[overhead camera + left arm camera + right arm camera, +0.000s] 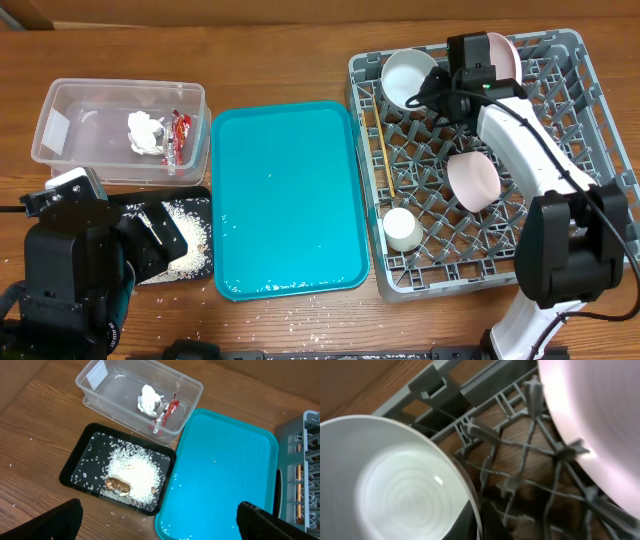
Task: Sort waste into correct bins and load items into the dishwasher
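Observation:
The grey dish rack [362, 100] holds a white bowl [408, 78], a large pink plate [503, 52], a pink bowl [472, 180], a small white cup [401, 229] and chopsticks [381, 150]. My right gripper [437, 88] is shut on the white bowl's rim [395, 490], one finger inside and one outside [487, 520]. The clear tub [100, 390] holds the white tissue [148, 399] and the red wrapper [169, 410]. The black tray [85, 460] holds rice [135, 472] and a brown scrap [117, 485]. My left gripper [160, 525] is open and empty above the black tray's near edge.
The teal tray [285, 200] lies between the bins and the rack, with a few rice grains on it. Loose grains lie on the wooden table near the front. The left arm's body hides part of the black tray in the overhead view.

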`<state>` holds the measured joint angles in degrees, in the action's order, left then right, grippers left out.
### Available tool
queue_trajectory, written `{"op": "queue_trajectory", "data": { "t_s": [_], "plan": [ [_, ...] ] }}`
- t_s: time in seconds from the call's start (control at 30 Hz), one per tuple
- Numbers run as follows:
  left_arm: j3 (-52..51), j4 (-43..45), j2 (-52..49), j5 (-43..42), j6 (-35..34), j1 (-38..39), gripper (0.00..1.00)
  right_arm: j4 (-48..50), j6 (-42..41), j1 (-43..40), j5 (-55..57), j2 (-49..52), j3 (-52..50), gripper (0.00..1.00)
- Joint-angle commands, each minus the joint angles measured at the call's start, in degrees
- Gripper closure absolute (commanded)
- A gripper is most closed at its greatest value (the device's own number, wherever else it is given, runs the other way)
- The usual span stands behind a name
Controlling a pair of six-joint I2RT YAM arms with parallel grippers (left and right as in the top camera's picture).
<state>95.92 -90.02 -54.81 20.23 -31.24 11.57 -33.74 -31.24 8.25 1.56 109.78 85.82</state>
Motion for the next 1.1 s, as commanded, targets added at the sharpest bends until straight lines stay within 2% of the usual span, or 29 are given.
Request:
{"op": "queue_trajectory", "data": {
  "t_s": [0.0,0.07,0.17,0.27,0.33,0.53,0.6,0.67,0.8,0.87,1.0,1.07],
  "plan": [
    [0.0,0.24,0.07,0.9,-0.5,-0.31,0.0,-2.99,3.52,0.24,2.69,-8.79,0.94,0.96],
    [0.0,0.24,0.07,0.92,-0.5,-0.31,0.0,-8.52,4.7,1.95,9.94,-13.86,0.94,0.96],
    [0.0,0.22,0.07,0.9,-0.5,-0.31,0.0,-17.14,4.68,8.72,28.57,-20.5,0.94,0.96],
    [0.0,0.24,0.07,0.9,-0.5,-0.31,0.0,-26.05,2.54,19.54,42.93,-21.2,0.09,0.96],
    [0.0,0.22,0.07,0.9,-0.5,-0.31,0.0,-28.04,0.46,23.91,49.31,-20.28,-2.19,0.96],
    [0.0,0.24,0.07,0.92,-0.5,-0.31,0.0,-19.3,0.15,25.7,58.99,-16.2,-8.98,0.96],
    [0.0,0.24,0.07,0.9,-0.5,-0.31,0.0,-13.51,5.27,25.73,61.44,-12.04,-8.98,0.96],
    [0.0,0.24,0.07,0.92,-0.5,-0.31,0.0,-11.69,9.31,25.73,62.27,-9.2,-8.98,0.96],
    [0.0,0.24,0.07,0.92,-0.5,-0.31,0.0,-9.6,9.46,25.68,77.13,-4.46,-8.98,0.96],
    [0.0,0.24,0.07,0.92,-0.5,-0.31,0.0,-6.88,12.09,25.09,80.83,-4.48,-8.96,0.96],
    [0.0,0.24,0.07,0.9,-0.5,-0.31,0.0,-0.68,20.61,22.18,80.52,-4.37,-8.96,0.96],
    [0.0,0.24,0.07,0.92,-0.5,-0.31,0.0,1.51,25.49,20.09,76.91,-4.26,-8.98,0.96]
  ]
}}
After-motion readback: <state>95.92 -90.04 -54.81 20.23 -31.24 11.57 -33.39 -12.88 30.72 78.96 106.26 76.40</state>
